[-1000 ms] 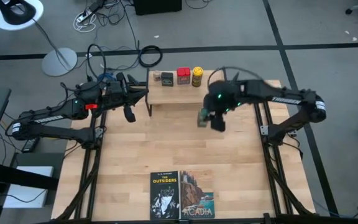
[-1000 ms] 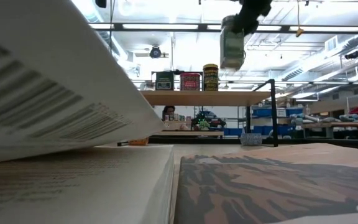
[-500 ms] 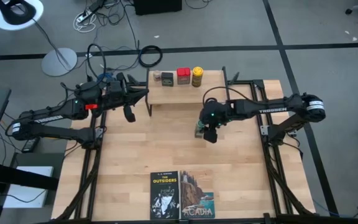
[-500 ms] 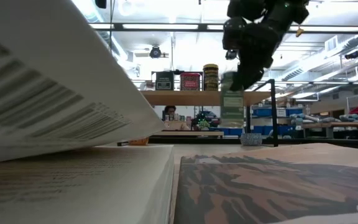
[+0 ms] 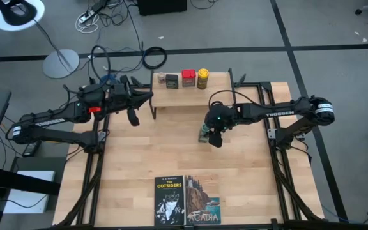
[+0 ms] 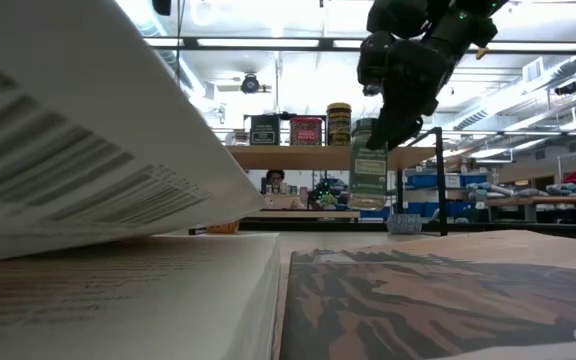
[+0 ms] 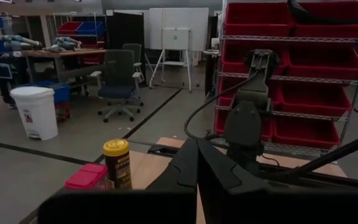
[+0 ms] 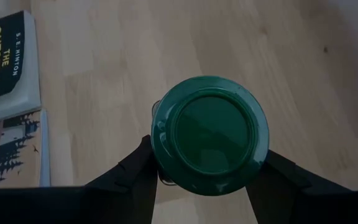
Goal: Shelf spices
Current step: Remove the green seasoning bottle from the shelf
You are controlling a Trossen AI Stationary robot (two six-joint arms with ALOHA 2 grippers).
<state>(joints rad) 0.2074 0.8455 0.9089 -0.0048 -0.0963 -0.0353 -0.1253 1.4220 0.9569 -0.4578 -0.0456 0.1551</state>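
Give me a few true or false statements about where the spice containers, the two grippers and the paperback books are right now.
1. The right gripper grips the green-lidded round jar. True.
2. The yellow-lidded round jar lies on the tabletop beside the books. False: it stands on the light wooden shelf.
3. The red square tin stands between the yellow-lidded jar and the dark grey tin. True.
4. The left gripper holds a spice container. False: it holds nothing, beside the shelf.
5. The two paperback books lie on the shelf. False: they lie on the large wooden tabletop.
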